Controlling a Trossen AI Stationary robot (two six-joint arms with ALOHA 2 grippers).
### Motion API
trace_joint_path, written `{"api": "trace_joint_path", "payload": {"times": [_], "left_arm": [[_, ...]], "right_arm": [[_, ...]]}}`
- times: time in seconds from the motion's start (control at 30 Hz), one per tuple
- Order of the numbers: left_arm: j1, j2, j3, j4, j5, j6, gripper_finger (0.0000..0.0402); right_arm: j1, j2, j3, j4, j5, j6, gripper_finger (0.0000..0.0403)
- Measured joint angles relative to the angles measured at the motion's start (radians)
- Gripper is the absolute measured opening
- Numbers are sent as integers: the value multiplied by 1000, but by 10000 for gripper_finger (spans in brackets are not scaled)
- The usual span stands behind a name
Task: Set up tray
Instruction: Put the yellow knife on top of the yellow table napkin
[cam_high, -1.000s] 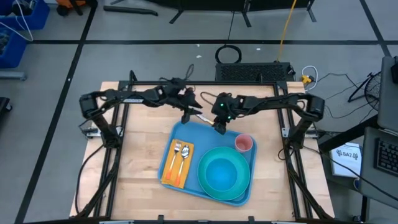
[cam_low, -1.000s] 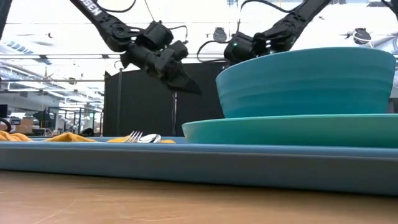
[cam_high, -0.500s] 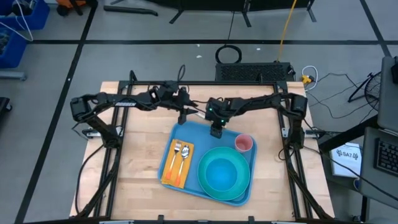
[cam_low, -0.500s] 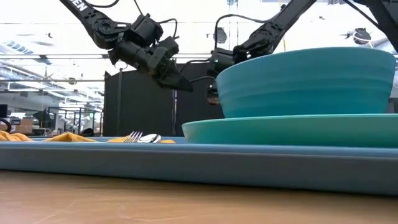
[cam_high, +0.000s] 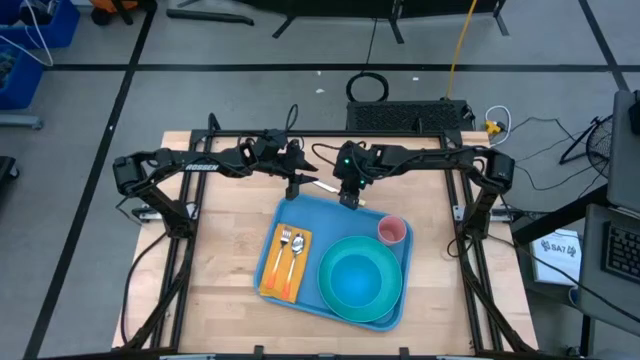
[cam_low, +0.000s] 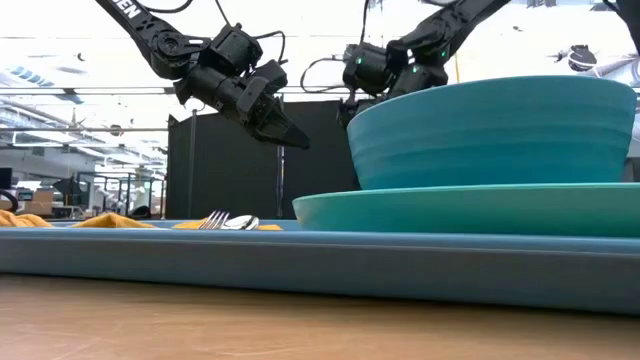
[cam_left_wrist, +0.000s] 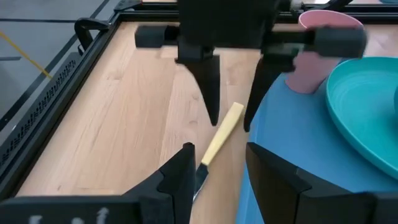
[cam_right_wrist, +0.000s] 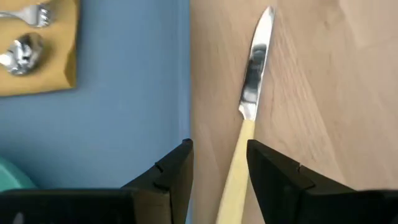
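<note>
My right gripper (cam_right_wrist: 217, 163) hung open over the knife (cam_right_wrist: 249, 106) beside the tray (cam_right_wrist: 124, 124) — empty, as was my parted left gripper (cam_left_wrist: 214, 168). Best to straddle the yellow handle squarely — then close.

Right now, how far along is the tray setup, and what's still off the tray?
Done: the tray holds the napkin with fork and spoon, the plate with the bowl, and the pink cup.
In hand: nothing held. The left claw and right claw hang open near the tray's far edge.
Left: the knife still lies on the wood beside the tray.
</note>
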Motion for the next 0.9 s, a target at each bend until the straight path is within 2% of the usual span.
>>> {"api": "trace_joint_path", "payload": {"times": [0.3, 0.9], "left_arm": [[-8, 0, 0, 6, 0, -8, 145], [-8, 0, 1, 1, 0, 0, 145]], "right_arm": [[-30, 86, -2, -9, -3, -23, 141], [-40, 167, 1, -33, 4, -25, 134]]}}
